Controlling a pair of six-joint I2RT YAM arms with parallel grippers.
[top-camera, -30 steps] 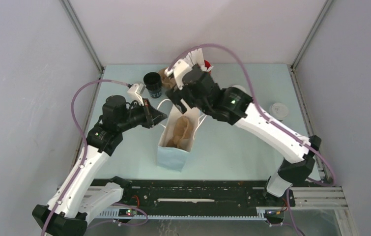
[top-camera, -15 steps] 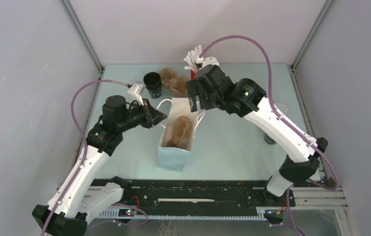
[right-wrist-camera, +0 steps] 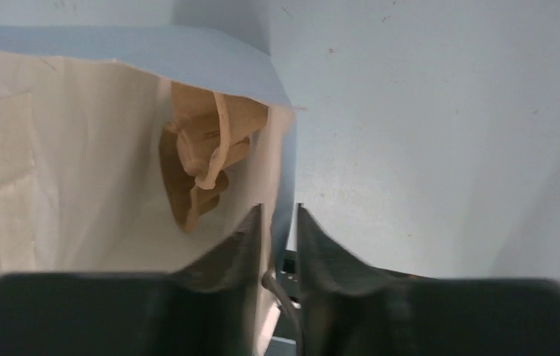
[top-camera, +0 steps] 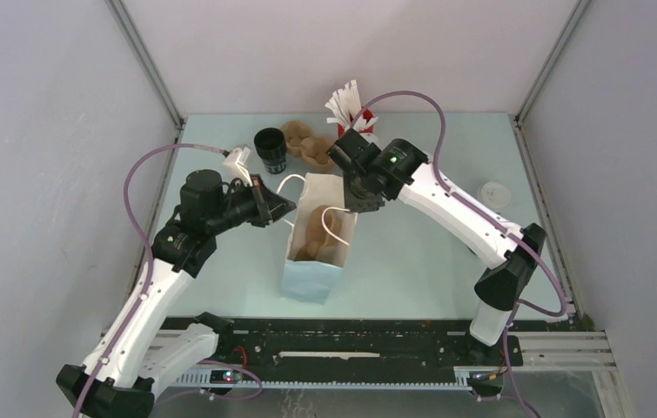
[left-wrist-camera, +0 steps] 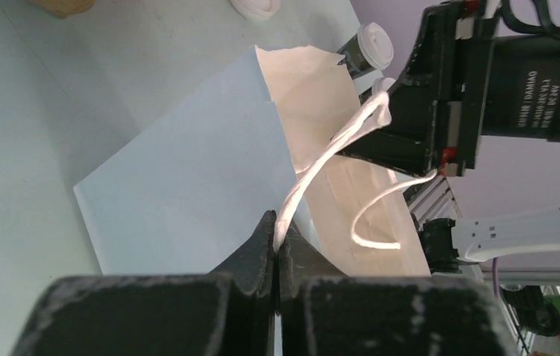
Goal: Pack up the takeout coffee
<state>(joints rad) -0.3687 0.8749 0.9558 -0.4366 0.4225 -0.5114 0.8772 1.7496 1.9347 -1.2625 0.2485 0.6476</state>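
Currently the left pincer (left-wrist-camera: 277,245) is clamped tight on the white string handle (left-wrist-camera: 326,152) of the blue paper bag (top-camera: 309,280), which stands mid-surface. Right pincer (right-wrist-camera: 277,219) hangs at the bag's right rim, jaws partly apart, one either side of the paper wall, a gap showing between them. Takeout coffee (top-camera: 493,193) stands upright near the surface's right edge, well apart from the bag.

**A:** What's this rig look like?

**B:** Left arm (top-camera: 144,299) and right arm (top-camera: 457,214): white shells, chunky black joints, a lilac cable (top-camera: 128,190) looping off each. Left claw (left-wrist-camera: 277,222) and right claw (right-wrist-camera: 277,211) are matte black. Right wrist motor (left-wrist-camera: 536,81) says DAMIAO.
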